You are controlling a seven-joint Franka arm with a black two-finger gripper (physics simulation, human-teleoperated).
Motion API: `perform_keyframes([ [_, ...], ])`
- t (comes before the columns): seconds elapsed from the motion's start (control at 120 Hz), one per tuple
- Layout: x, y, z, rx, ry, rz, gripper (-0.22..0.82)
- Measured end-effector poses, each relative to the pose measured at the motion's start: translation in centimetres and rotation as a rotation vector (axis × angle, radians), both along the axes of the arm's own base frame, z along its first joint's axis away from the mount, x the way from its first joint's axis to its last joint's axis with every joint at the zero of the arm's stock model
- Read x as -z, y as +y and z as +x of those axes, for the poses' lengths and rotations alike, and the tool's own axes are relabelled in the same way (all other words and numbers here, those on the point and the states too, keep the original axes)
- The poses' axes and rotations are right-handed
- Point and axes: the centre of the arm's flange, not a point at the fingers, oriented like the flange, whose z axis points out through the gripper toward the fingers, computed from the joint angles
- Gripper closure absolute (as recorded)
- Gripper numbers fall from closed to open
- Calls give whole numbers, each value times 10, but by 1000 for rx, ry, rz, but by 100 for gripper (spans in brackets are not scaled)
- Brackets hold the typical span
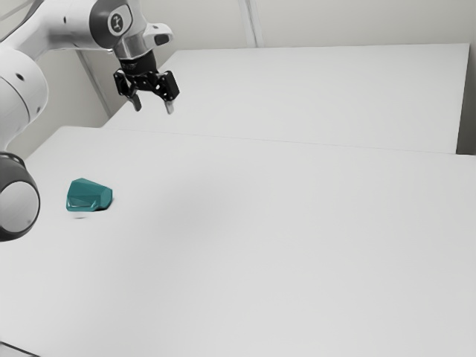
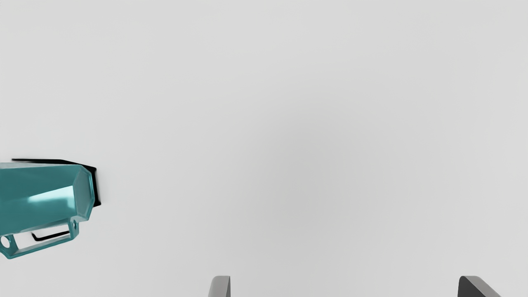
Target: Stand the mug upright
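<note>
A teal faceted mug point(image 1: 89, 195) lies on its side on the white table, toward the exterior view's left. High above the table, near its far part, is my black gripper point(image 1: 153, 106), apart from the mug, its two fingers spread with nothing between them. In the wrist view the mug point(image 2: 39, 198) is cut off by the picture's edge, its angular handle sticking out along one side. The open gripper point(image 2: 344, 284) shows its two fingertips wide apart there, well off to the side of the mug.
The white tabletop point(image 1: 282, 245) stretches widely around the mug. Beyond its far edge stands a large white panel or surface point(image 1: 320, 93), with pale walls behind. The arm's links point(image 1: 18, 97) occupy the exterior view's left and upper left.
</note>
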Motion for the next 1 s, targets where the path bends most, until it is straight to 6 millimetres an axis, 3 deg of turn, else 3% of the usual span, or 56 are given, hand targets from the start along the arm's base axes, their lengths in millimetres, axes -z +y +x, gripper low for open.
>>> perform_keyframes([
  [0.192,3,7,0,-6,7,-5,0],
  [0.283,15,14,0,-18,35,-4,0],
  [0.342,17,43,-3,-55,43,-5,0],
  [0.5,33,150,-23,-172,71,-35,0],
  [0.742,100,280,-46,-248,103,-160,0],
  [1.0,154,378,-59,-201,29,-294,0],
])
